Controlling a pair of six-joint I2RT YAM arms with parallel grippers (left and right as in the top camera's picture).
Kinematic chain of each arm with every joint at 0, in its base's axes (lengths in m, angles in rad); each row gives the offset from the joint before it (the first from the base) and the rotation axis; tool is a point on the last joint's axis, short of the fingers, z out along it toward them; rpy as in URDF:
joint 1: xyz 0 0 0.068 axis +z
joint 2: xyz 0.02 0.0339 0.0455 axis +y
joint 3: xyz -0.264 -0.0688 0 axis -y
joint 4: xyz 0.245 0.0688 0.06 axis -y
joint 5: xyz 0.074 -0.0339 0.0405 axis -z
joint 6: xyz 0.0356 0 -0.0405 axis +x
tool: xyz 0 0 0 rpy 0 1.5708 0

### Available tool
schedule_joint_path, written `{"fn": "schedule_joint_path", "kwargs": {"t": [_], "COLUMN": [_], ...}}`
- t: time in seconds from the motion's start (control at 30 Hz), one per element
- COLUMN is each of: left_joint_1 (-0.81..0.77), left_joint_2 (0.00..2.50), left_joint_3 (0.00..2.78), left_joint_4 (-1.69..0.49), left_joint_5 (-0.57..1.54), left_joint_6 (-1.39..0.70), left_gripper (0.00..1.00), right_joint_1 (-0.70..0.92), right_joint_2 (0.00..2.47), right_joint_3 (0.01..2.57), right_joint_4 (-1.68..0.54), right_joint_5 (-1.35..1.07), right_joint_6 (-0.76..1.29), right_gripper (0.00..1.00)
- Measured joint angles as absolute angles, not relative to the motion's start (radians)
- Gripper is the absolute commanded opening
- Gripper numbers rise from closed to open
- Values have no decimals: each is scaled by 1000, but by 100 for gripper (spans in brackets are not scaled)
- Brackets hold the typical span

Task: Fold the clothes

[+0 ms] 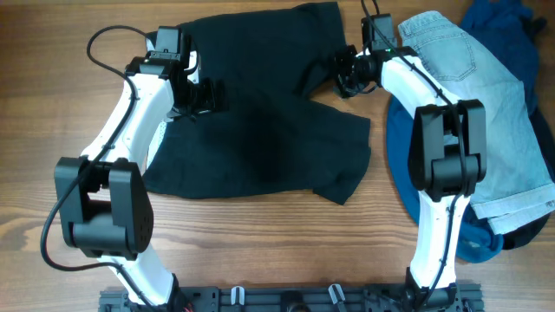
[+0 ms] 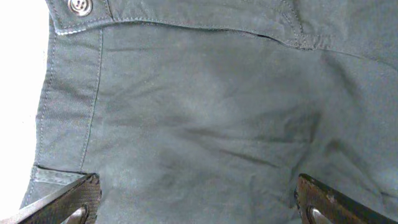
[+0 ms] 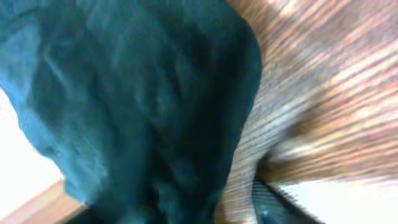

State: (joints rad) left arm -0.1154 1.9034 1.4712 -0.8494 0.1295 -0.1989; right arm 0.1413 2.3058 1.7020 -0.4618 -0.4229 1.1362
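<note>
Black shorts (image 1: 260, 130) lie spread across the middle of the wooden table. My left gripper (image 1: 204, 95) hovers over their left waistband, jaws wide open; the left wrist view (image 2: 196, 193) shows flat fabric (image 2: 205, 124) with a button at the top left. My right gripper (image 1: 340, 76) is at the shorts' upper right, where a flap of cloth (image 1: 314, 80) is raised. The right wrist view is blurred: dark cloth (image 3: 143, 112) hangs over the left side of the jaws (image 3: 174, 199). The right finger stands apart from it, with bare wood between.
Light denim shorts (image 1: 486, 113) lie at the right on a blue garment (image 1: 401, 165). A dark blue garment (image 1: 507, 26) is bunched at the back right corner. A black rail (image 1: 286, 299) runs along the front edge.
</note>
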Motion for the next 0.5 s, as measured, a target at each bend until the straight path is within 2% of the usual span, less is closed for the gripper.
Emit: {"fn": "schedule_joint_path", "kwargs": {"t": [0.07, 0.23, 0.33, 0.4, 0.43, 0.47, 0.5], "left_joint_1": [-116, -116, -116, -116, -116, -116, -116], "left_joint_2": [1903, 1903, 1903, 1903, 1903, 1903, 1903], "left_joint_3": [1471, 1471, 1471, 1471, 1471, 1471, 1471], "left_joint_4": [-849, -849, -849, -849, -849, -849, -849], "left_joint_5": [130, 130, 130, 130, 129, 130, 129], "left_joint_6": [-199, -199, -199, -199, -199, -199, -199], "left_gripper": [99, 99, 100, 100, 99, 99, 100], "right_joint_1": [141, 120, 59, 22, 16, 13, 16], "right_joint_2": [2306, 2306, 2306, 2306, 2306, 2306, 2306], "right_joint_3": [1702, 1702, 1703, 1731, 1742, 1757, 1765], "right_joint_4": [-461, -473, -553, -601, -625, -646, -658], "right_joint_5": [-401, -372, -328, -249, -206, -128, -73], "right_joint_6": [1073, 812, 599, 434, 375, 292, 228], "right_gripper": [15, 16, 28, 40, 48, 63, 66]}}
